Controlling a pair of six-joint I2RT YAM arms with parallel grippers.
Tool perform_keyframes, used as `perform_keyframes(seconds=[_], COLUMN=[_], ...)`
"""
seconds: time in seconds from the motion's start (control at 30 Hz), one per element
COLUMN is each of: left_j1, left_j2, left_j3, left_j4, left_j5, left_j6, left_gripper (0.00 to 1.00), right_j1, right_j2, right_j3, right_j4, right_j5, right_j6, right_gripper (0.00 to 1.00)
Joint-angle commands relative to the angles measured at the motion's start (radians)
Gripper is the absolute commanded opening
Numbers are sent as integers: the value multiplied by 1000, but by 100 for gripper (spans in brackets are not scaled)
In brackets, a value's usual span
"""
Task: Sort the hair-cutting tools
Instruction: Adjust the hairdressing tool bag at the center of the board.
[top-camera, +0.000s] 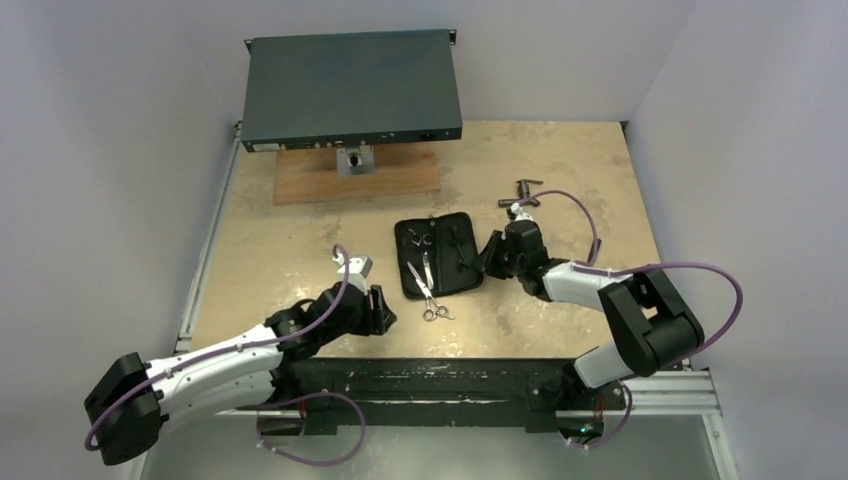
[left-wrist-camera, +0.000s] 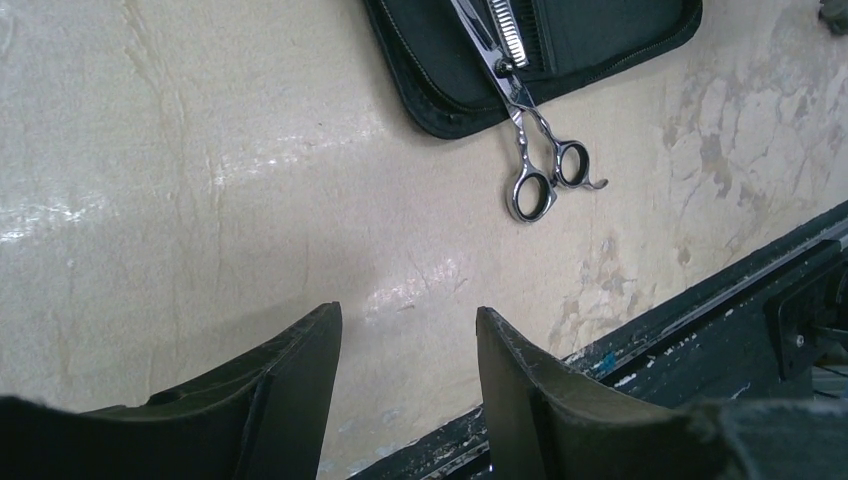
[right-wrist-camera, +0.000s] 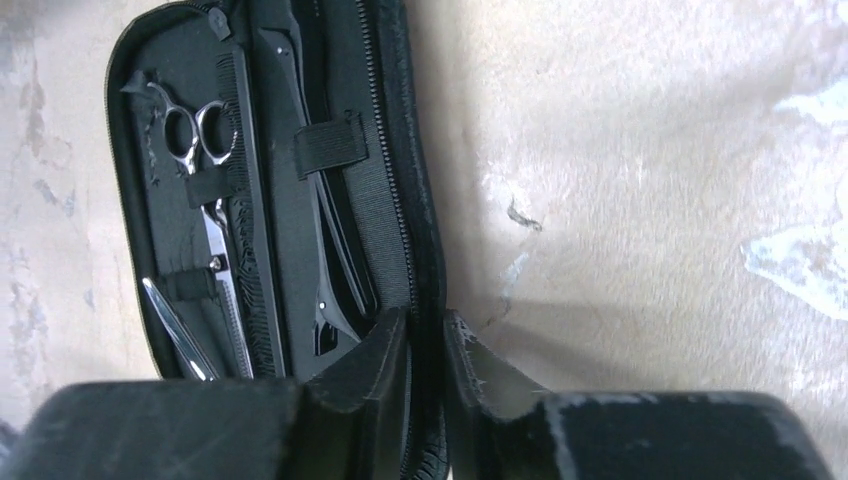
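Observation:
An open black zip case (top-camera: 440, 255) lies mid-table. In the right wrist view, small silver scissors (right-wrist-camera: 200, 150) sit strapped inside the case (right-wrist-camera: 160, 110), beside a slim black comb (right-wrist-camera: 262, 290) and a thin black clip-like piece (right-wrist-camera: 335, 240). A second pair of silver scissors (top-camera: 428, 292) lies half out of the case, its handles on the table (left-wrist-camera: 535, 180). My right gripper (top-camera: 488, 255) is shut on the case's right zip edge (right-wrist-camera: 425, 325). My left gripper (top-camera: 385, 310) is open and empty, low over bare table, short of the loose scissors' handles (left-wrist-camera: 408, 320).
A dark metal T-shaped fitting (top-camera: 525, 190) lies behind the right gripper. A dark flat box (top-camera: 350, 90) stands on a wooden board (top-camera: 355, 180) at the back. A black rail (left-wrist-camera: 700, 300) runs along the table's near edge.

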Motion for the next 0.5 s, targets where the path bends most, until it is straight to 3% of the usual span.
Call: perform_keyframes(seconds=[0.0, 0.07, 0.33, 0.47], left_j1=[-20, -33, -88, -106], left_j2=[34, 50, 141, 206], left_j3=[47, 53, 89, 109], left_j4=[75, 85, 132, 193], left_j5=[27, 20, -14, -17], left_j6=[28, 29, 29, 22], left_gripper=[52, 52, 59, 76], right_j1=[0, 1, 40, 109], right_j2=[-65, -98, -311, -420], right_j3=[-73, -113, -264, -327], right_j4=[73, 94, 95, 69], right_j5=[-11, -22, -15, 39], right_j6=[52, 72, 152, 208], right_gripper=[9, 1, 0, 0])
